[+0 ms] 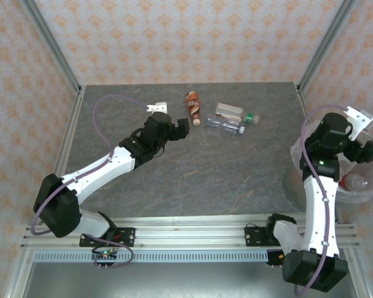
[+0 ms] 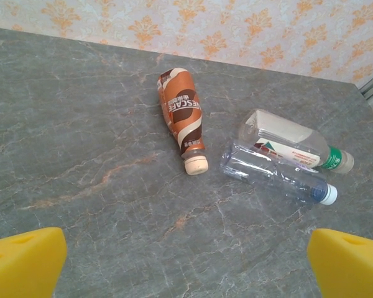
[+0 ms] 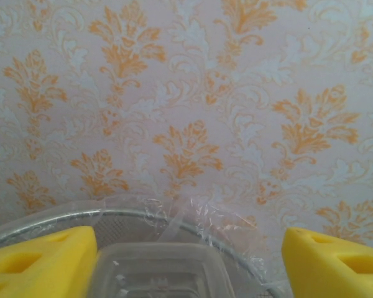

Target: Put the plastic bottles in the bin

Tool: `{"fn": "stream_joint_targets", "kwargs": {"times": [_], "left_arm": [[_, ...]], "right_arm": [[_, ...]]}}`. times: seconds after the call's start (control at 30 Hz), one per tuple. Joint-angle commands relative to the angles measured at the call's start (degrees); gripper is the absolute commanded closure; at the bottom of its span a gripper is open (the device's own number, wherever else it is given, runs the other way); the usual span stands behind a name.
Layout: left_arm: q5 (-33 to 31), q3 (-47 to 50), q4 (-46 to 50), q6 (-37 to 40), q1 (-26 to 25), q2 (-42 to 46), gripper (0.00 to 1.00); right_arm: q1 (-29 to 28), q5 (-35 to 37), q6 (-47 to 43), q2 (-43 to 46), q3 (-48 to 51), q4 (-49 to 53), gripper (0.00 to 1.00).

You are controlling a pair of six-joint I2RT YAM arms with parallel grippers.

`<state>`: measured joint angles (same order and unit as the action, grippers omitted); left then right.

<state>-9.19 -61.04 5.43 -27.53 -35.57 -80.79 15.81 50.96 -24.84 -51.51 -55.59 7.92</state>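
Three plastic bottles lie at the far middle of the table: a brown-labelled one point(image 1: 193, 107) point(image 2: 181, 115) with a cream cap, a clear one with a green neck band, and a crushed clear one point(image 1: 226, 127) point(image 2: 275, 174). My left gripper point(image 1: 182, 131) point(image 2: 186, 264) stands open just short of them, nothing between its yellow fingers. My right gripper point(image 1: 365, 148) point(image 3: 186, 248) hovers over the bin point(image 1: 363, 197) point(image 3: 127, 217), open. A clear bottle's base point(image 3: 158, 270) sits between its pads, against the left one, with a gap to the right one. Another bottle point(image 1: 355, 182) lies inside the bin.
The bin, lined with a translucent bag, stands off the table's right edge beside the right arm. Patterned walls and metal posts point(image 1: 53, 46) close in the table at the back and sides. Bare grey tabletop point(image 1: 224, 180) stretches between the arms.
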Motion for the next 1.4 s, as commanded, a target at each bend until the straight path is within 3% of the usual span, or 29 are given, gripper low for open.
{"fn": "stream_joint_targets", "kwargs": {"times": [0.0, 0.23, 0.33, 0.5, 0.87, 0.97, 1.03, 1.17, 1.37], "left_arm": [[0.5, -0.9, 0.7, -1.8, 0.3, -0.9, 0.00], [0.9, -1.6, 0.7, -1.9, 0.3, -2.1, 0.00], [1.0, -2.3, 1.1, -1.5, 0.3, -2.6, 0.00], [2.2, -3.0, 1.4, -1.7, 0.3, -3.6, 0.00], [2.3, -5.1, 3.4, -4.2, 0.3, -6.4, 0.00], [1.1, -5.8, 5.0, -5.0, 0.3, -6.5, 0.00], [0.1, -6.2, 6.1, -5.5, 0.3, -6.6, 0.00], [-2.4, -5.7, 7.7, -6.6, 0.4, -5.7, 0.00], [-5.1, -3.9, 8.9, -7.1, 0.5, -3.8, 0.00]], "right_arm": [[0.4, 1.7, 2.8, -0.7, -3.5, 5.3, 0.15], [0.4, -4.0, 9.5, -1.2, -5.1, 13.8, 0.10], [0.4, -7.7, 11.8, -2.1, -5.3, 17.6, 0.01], [0.4, -13.8, 16.6, -1.5, -6.5, 21.9, 0.01], [-0.2, -56.7, 28.1, 2.9, -11.5, 23.1, 0.01], [-1.9, -69.5, 29.8, 1.3, -13.7, 23.0, 0.01], [-4.6, -73.9, 30.2, -0.2, -14.6, 22.8, 0.01], [-12.5, -74.4, 27.6, -3.8, -14.8, 21.6, 0.01], [-25.3, -65.9, 19.3, -13.3, -18.1, 25.0, 0.01]]}}
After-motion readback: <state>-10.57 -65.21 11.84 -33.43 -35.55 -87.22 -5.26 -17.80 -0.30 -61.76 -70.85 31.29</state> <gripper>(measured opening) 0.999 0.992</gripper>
